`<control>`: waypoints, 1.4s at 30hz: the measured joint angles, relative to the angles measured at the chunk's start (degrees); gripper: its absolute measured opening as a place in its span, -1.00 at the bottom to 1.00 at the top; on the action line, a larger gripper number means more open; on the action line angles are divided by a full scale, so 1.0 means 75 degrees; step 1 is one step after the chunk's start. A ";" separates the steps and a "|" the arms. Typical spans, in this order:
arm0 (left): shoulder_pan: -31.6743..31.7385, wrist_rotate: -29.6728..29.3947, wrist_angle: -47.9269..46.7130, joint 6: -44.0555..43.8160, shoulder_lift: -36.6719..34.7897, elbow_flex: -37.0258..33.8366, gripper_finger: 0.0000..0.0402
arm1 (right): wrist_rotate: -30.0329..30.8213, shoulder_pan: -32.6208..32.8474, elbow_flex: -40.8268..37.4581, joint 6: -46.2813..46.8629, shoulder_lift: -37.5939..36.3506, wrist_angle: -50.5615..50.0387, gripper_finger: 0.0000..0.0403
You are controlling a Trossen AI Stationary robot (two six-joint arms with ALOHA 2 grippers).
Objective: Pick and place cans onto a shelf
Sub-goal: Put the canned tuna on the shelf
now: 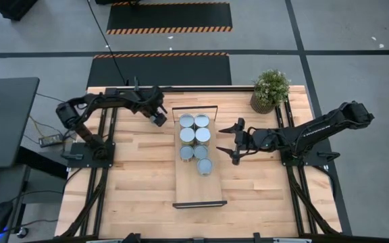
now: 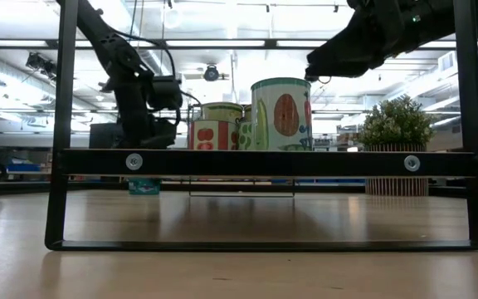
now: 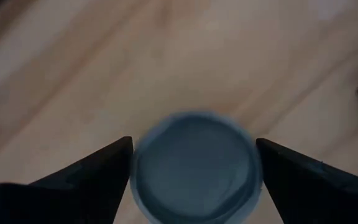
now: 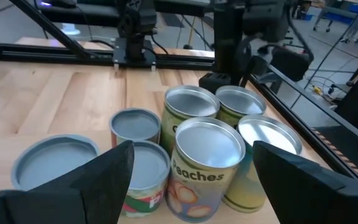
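I see the long light-wood shelf (image 1: 199, 185) mid-surface, seven silver-topped cans (image 1: 195, 136) at its 12 o'clock end. Left gripper (image 1: 158, 119), fingers spread around a can (image 3: 194, 167) at 10 o'clock: centre, then clench. Right gripper (image 1: 234, 142) released, 3 o'clock.

Blurred can: the round grey-blue metal can top (image 3: 194, 167) at the lower centre of the left wrist view is out of focus and cut off by the bottom edge; its sides are hidden.
Cut-off can: the flat silvery can top (image 4: 56, 160) at the lower left of the right wrist view is partly hidden behind a dark finger.
Hidden shelf board: in the low view the black metal frame bar (image 2: 268, 162) masks the can bases.
Can count: rear cans in the low view hidden behind the front ones.
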 joint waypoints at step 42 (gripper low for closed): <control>-0.5028 0.2656 -0.2606 -0.0517 -0.1321 0.0536 0.49 | 0.0043 0.0003 0.0009 0.0146 0.0000 -0.0160 0.66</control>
